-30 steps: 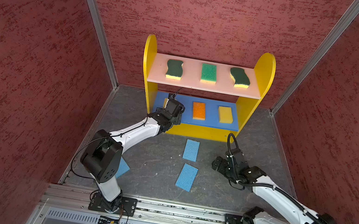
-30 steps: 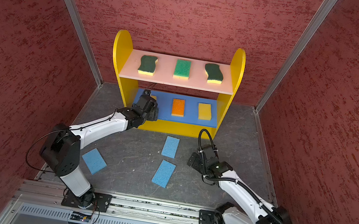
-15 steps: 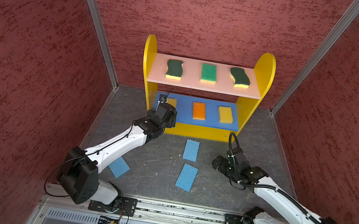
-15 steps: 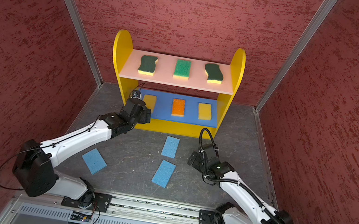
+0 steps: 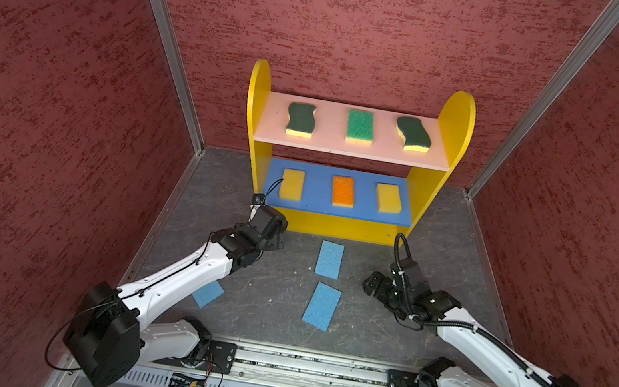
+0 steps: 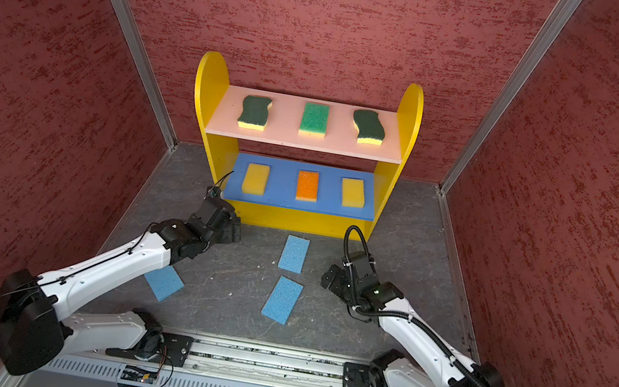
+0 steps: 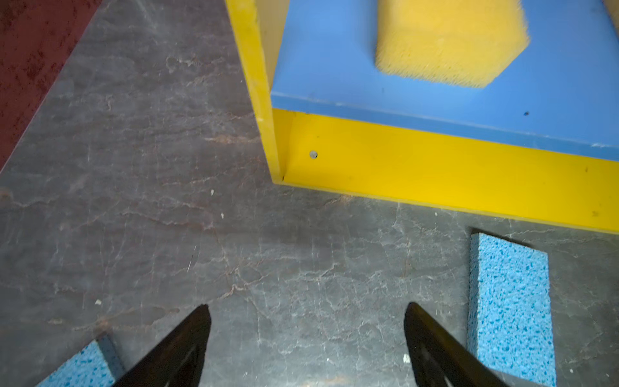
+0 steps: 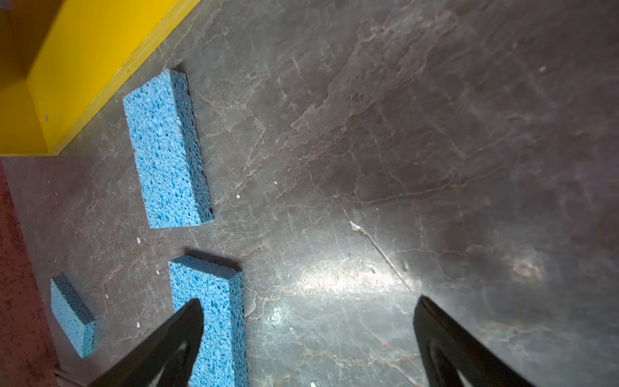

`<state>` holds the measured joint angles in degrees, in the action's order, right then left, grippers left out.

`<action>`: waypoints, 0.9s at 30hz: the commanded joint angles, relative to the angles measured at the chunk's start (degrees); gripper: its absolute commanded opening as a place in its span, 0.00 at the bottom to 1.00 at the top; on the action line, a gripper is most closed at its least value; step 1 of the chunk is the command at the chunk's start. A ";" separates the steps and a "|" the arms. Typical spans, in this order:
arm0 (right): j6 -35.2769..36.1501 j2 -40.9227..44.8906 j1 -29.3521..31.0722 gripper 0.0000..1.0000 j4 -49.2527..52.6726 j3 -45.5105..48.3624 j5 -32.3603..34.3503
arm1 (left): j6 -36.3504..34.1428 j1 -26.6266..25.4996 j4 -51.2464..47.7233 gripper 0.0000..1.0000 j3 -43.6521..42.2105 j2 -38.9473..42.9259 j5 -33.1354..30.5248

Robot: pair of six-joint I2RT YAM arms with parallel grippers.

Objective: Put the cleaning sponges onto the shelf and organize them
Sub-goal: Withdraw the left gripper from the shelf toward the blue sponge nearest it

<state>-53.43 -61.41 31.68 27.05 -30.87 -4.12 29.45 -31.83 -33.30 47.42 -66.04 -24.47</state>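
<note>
Now the left gripper [image 7: 307, 305] hangs low over the grey floor [image 5: 277, 282], just in front of the shelf [image 5: 452, 116] near its left front corner. A second ago it was reaching in over the blue middle board [image 5: 319, 200]. Its fingers stand wide apart with nothing between them.

The yellow sponge [image 5: 292, 184] that it covered then is now plain to see at the left end of that board. It lies in a row with the orange sponge [image 5: 343, 191] and the second yellow sponge [image 5: 388, 198]. The pink top board [image 5: 328, 141] carries the wavy dark-green sponge [image 5: 301, 118], the bright green sponge [image 5: 360, 126] and the second wavy dark-green sponge [image 5: 414, 134], evenly spaced.

That makes six sponges shelved, and the middle row looks complete.

Three remain on the floor. The far blue sponge [image 5: 329, 259] lies just in front of the yellow bottom board [image 5: 336, 227]. The near blue sponge [image 5: 322, 306] lies in front of it, towards the robot. The third blue sponge [image 5: 207, 294] is partly hidden under the left forearm [image 5: 180, 279].

The right gripper [image 8: 310, 300] has barely shifted. It sits low over the floor to the right of the two central blue sponges, fingers wide and empty.

The blue sponges are probably meant for the bottom board, of which only the front strip shows.
</note>
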 commanded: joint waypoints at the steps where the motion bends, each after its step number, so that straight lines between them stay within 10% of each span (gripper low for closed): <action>1: -1.82 -1.49 -0.39 0.99 -2.66 0.47 -1.93 | 5.27 0.58 -5.97 0.91 -1.38 3.10 0.52; 27: -3.92 -6.64 3.40 0.98 -5.73 0.55 -1.77 | 17.29 14.63 -14.97 0.92 -13.02 11.98 11.99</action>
<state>-56.40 -67.29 34.46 23.05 -29.82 -7.03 44.29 -19.73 -46.02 35.99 -55.18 -15.27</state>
